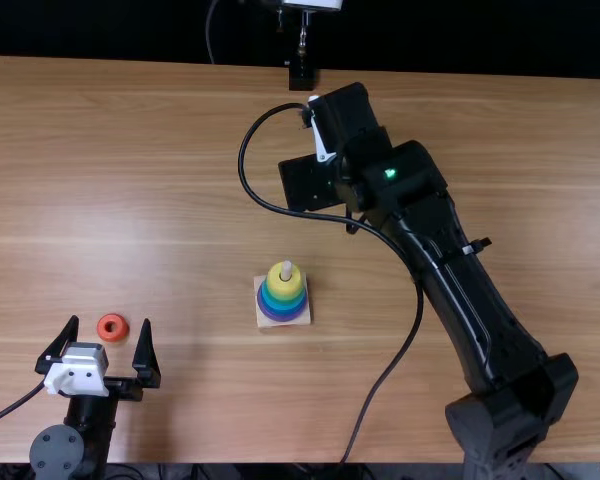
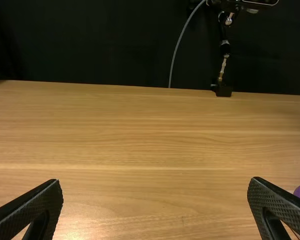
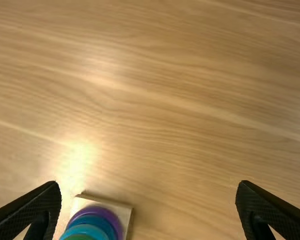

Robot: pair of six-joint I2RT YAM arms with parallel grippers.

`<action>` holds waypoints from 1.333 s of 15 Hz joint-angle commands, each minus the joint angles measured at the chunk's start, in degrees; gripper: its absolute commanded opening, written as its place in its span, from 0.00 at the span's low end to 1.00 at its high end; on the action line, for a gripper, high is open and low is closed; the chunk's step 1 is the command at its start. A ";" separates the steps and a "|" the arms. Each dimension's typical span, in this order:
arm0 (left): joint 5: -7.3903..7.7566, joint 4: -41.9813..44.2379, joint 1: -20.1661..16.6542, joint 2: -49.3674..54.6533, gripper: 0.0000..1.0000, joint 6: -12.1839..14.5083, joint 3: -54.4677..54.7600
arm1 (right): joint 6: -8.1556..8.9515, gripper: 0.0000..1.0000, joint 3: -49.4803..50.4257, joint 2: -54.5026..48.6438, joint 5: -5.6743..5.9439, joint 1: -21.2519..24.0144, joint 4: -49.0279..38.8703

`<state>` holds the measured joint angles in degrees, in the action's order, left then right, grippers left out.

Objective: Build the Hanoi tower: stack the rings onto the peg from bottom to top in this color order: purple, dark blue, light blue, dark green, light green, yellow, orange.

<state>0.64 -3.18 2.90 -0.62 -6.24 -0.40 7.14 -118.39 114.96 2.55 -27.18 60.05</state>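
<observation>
Far left, the left gripper (image 1: 110, 323) is near the table's near side, its two flat fingers standing wide apart with nothing held. Seen from above, the orange ring (image 1: 103, 327) is located between the fingertips, with a gap on either side; it lies flat on the wooden table (image 1: 180, 220), off the peg. The gripper is well above the wood.

Right of this, near the middle, stands the tower: a square light wooden base (image 1: 262, 321) with an upright peg (image 1: 286, 269), the pale tip of which projects above the stack. Rings noted from the bottom: purple ring (image 1: 280, 318), blue ring (image 3: 102, 220), light blue ring (image 3: 82, 229), green ring (image 3: 79, 237) and, on top, yellow ring (image 1: 285, 289). Whether the green is one ring or two cannot be told. No gripper is touching the tower.

Beyond the tower, at the table's far edge, is a black stand (image 1: 301, 74). Just right of it, on the near side, is the right gripper (image 1: 325, 180), located beyond the tower. Its own wrist view records both fingers spread wide, bare wood between them, and the tower's edge near one finger. A black cable (image 1: 245, 170) loops out from it and runs back to the near edge. The right arm (image 1: 460, 290) extends diagonally to its base at near right.
</observation>
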 commanded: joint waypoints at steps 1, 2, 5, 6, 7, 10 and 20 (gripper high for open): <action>0.83 -2.09 -0.44 0.62 1.00 0.12 0.40 | -0.49 1.00 2.37 -8.35 1.67 2.83 -0.08; 0.83 -2.09 -0.44 0.62 1.00 0.12 0.40 | -0.28 1.00 5.10 -12.74 2.94 4.85 -0.29; 0.83 -2.09 -0.44 0.62 1.00 0.12 0.40 | -0.60 1.00 17.93 -22.67 5.79 10.74 -11.69; 0.83 -2.09 -0.44 0.62 1.00 0.12 0.40 | -0.60 1.00 24.17 -27.42 5.89 13.38 -19.49; 0.83 -2.09 -0.44 0.62 1.00 0.12 0.40 | -0.60 1.00 30.94 -32.34 5.89 15.75 -27.19; 0.83 -2.09 -0.44 0.62 1.00 0.12 0.40 | -0.70 1.00 51.94 -46.84 5.79 21.73 -46.38; 0.83 -2.09 -0.44 0.62 1.00 0.12 0.40 | -19.58 1.00 103.80 -98.35 4.84 29.11 -75.07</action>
<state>0.64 -3.22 2.90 -0.62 -6.24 -0.40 -11.00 -15.73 17.47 8.05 1.78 -14.92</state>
